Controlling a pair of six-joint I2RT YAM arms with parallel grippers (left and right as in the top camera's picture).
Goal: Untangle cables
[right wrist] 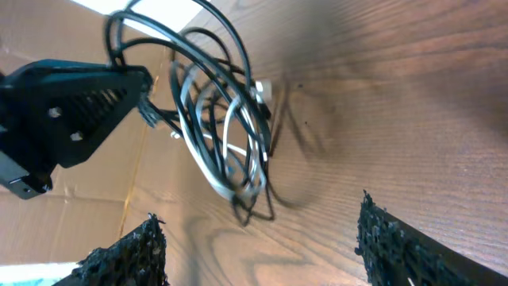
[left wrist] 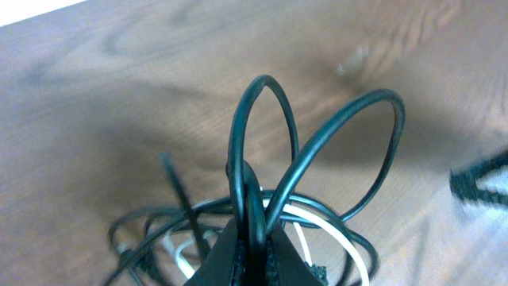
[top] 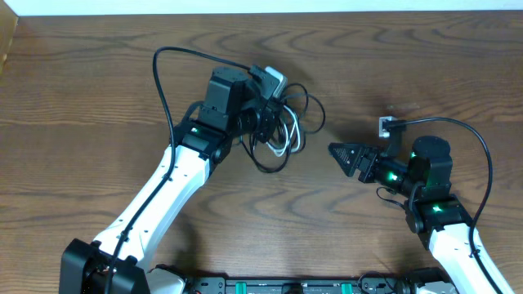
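1. Your left end effector [left wrist: 252,238] is pressed together, pinching black loops of the cables [left wrist: 369,97], which bunch at its tip over the surface [top: 98,73].
2. Your right end effector [top: 337,153] is spread, apart from the tangle.
3. The white cord [left wrist: 333,222] threads through the bundle.

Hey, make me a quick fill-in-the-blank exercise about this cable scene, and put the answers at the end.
1. The left gripper is shut on a ___ cable.
2. The right gripper is ___ and holds nothing.
3. The tangle above the table includes one ___ cord.
Missing words: black; open; white.
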